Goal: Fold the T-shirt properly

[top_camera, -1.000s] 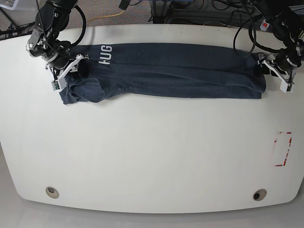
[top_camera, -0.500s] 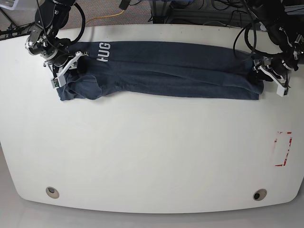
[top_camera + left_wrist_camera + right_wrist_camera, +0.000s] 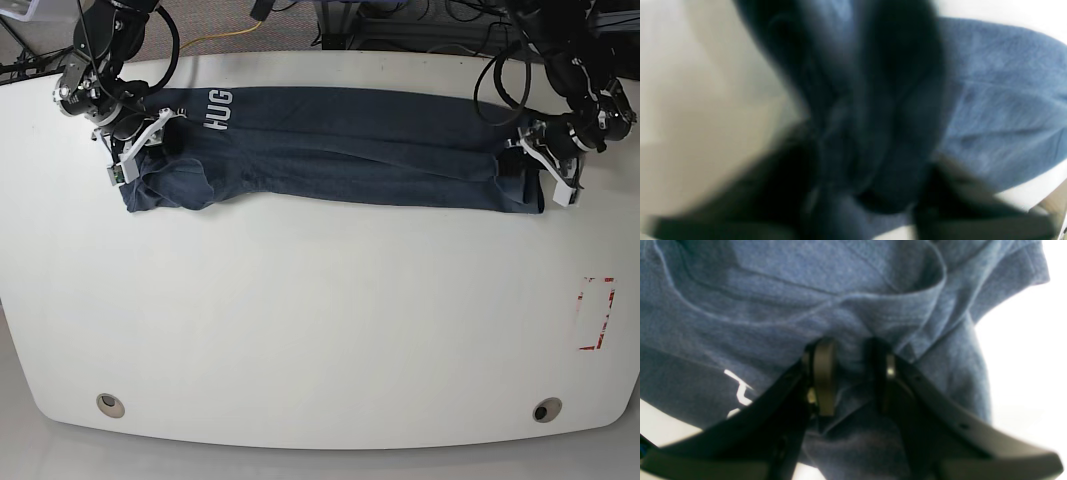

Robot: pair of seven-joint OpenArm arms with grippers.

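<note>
One lengthwise fold is done on the T-shirt (image 3: 340,150), a long band across the desk (image 3: 320,330); crosswise folds remain, the right gripper (image 3: 850,373) fingers gripping its collar end, the left gripper (image 3: 535,170) at the hem end, grip unclear.

The T-shirt (image 3: 340,150) is stretched along the far side of the table (image 3: 320,320), with a gripper at each end.

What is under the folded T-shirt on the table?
Around the T-shirt only the bare white table shows, so it appears to lie directly on it. Anything beneath is covered. The right gripper pinches bunched fabric; the lower folded layers are hidden.
</note>
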